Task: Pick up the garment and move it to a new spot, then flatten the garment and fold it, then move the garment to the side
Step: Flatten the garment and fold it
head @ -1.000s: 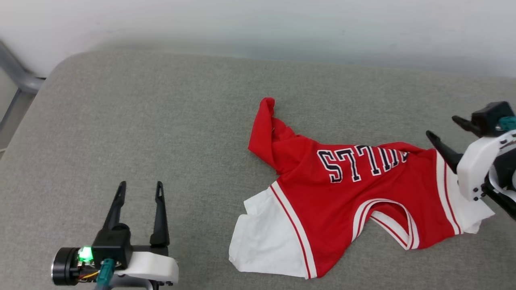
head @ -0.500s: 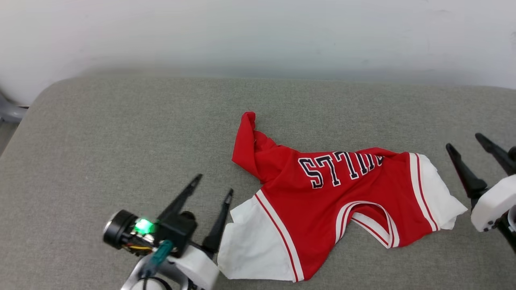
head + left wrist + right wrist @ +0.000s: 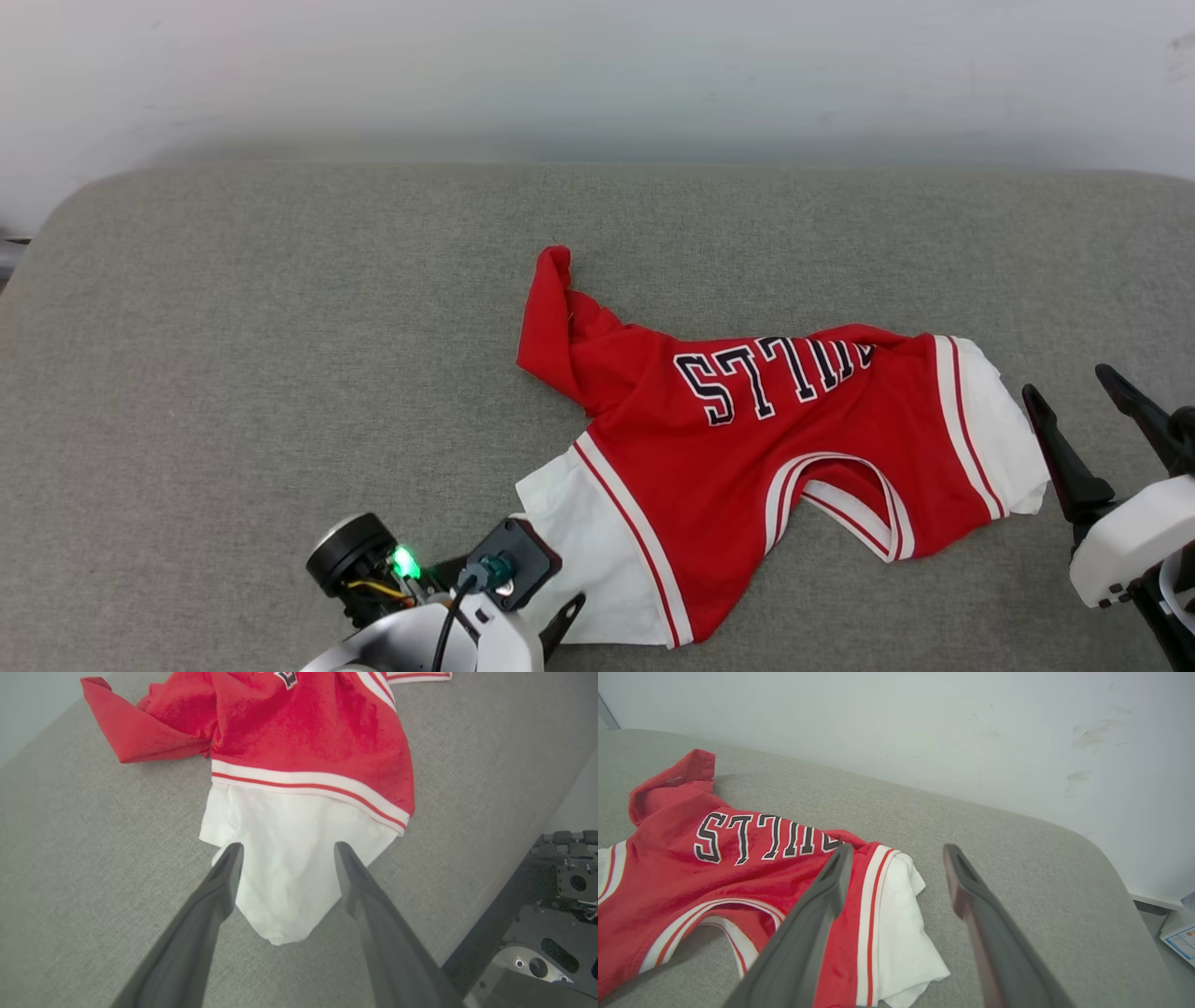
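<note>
Left hand (image 3: 286,848) apart, wrist view: fingers (image 3: 205,914) frame garment (image 3: 308,732) sleeve | right hand (image 3: 1067,381) apart, beside garment

Left pincer (image 3: 287,848) low at bottom of head view, fingers spread wide, tilted forward-down (wrist rolled over). Right pincer (image 3: 1064,383) at lower right, likewise spread wide, fingers pointing up-left.

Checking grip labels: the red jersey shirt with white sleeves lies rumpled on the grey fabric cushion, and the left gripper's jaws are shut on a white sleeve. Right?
No. The left gripper has its jaws open, astride the white sleeve, as the left wrist view shows. The red jersey shirt does lie rumpled on the grey fabric cushion.
</note>
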{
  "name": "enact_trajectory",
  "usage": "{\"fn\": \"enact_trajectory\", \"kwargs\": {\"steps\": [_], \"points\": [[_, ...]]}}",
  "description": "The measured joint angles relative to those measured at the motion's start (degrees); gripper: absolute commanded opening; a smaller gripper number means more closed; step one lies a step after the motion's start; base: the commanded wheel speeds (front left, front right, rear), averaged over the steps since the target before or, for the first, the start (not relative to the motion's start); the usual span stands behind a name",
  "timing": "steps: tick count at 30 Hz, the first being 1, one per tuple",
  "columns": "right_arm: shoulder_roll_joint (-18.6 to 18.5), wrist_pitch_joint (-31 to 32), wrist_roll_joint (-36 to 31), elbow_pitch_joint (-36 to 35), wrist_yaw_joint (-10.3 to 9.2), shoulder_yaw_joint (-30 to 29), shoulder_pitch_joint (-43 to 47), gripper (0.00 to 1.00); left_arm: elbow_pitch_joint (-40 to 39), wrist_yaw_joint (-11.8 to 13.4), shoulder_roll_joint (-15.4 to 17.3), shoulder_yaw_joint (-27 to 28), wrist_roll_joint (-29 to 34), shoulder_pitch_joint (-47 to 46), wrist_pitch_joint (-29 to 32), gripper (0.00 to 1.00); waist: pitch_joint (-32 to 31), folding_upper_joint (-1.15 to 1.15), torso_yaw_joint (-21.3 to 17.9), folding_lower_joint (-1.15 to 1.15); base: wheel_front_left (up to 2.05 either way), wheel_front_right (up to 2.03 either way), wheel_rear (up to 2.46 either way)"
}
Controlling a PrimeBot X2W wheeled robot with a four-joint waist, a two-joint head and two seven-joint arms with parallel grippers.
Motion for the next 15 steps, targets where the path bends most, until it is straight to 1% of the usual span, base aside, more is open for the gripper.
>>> {"fn": "enact_trajectory", "kwargs": {"steps": [3,6,10,15], "points": [[1.5,2.1,-1.3,-3.8,0.00,-2.1,1.9,1.00,-0.1,0.0,2.4,-2.2,-2.2,-0.3,4.7,1.00,0.6,0.00,-0.2,0.00,0.00,0.00,0.00],[2.6,3.7,-2.2,-6.6,0.00,-3.3,3.0,1.00,-0.5,0.0,4.2,-4.0,-3.8,-1.1,7.4,1.00,1.3,0.00,-0.4,0.00,0.00,0.00,0.00],[3.4,4.9,-2.8,-9.0,0.00,-4.2,3.6,1.00,-0.4,0.0,6.3,-5.7,-5.2,-2.4,9.4,1.00,2.3,0.00,-0.8,0.00,0.00,0.00,0.00],[4.1,5.4,-3.0,-10.4,0.00,-4.4,3.6,1.00,1.5,0.0,8.1,-8.3,-6.7,-4.2,10.3,1.00,4.0,0.00,-1.5,0.00,0.00,0.00,0.00]]}}
